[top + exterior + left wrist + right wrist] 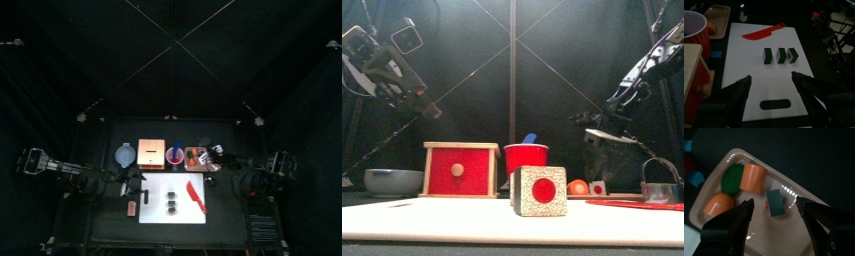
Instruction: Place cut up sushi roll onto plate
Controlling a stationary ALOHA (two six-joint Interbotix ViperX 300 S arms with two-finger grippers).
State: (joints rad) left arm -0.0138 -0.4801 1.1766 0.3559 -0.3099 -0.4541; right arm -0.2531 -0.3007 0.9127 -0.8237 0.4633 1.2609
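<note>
Three cut up sushi roll pieces [781,55] stand side by side on the white cutting board [751,75], also seen from above as sushi pieces [174,207]. My left gripper [772,84] hovers open over the board's near end, short of the pieces. A fourth dark green piece [774,203] lies on the pale pink plate [784,235] beside orange and green toy food. My right gripper [777,210] stands open around that piece, with a gap on each side. From above, the plate [201,156] sits at the back right under the right gripper [214,151].
A red toy knife [763,33] lies on the board's far end. Along the back stand a blue dish [124,155], a wooden box [460,168] and a red cup [527,157]. A speckled block [540,190] with a red circle sits at the front.
</note>
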